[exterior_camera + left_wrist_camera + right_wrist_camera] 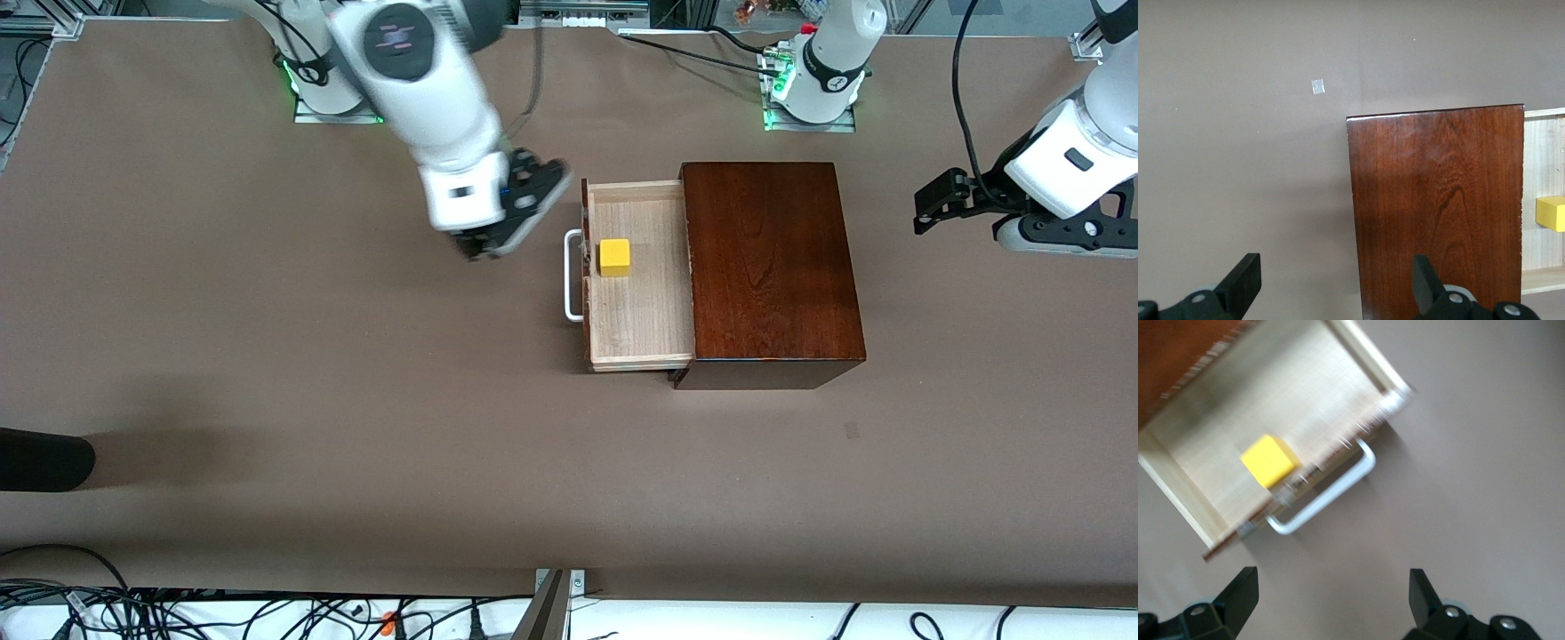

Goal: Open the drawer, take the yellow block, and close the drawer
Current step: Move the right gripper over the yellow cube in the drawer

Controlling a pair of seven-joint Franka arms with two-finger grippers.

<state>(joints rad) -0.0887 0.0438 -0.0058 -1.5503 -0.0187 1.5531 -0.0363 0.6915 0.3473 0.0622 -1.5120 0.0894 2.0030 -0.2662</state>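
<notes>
Right gripper (484,242) spread wide, empty, touching nothing, up over bare table beside the drawer (640,338) handle (572,276). Left gripper (929,209) also spread and empty, waiting past the mahogany box (769,258) at its own end. Drawer already pulled out. Yellow block (614,257) sits inside, close to the drawer front. Left to do: grab block, shut drawer.

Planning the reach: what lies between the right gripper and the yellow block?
The drawer's front with its white loop handle, seen in the front view; the open right gripper hovers above bare table beside them; yellow block.
</notes>
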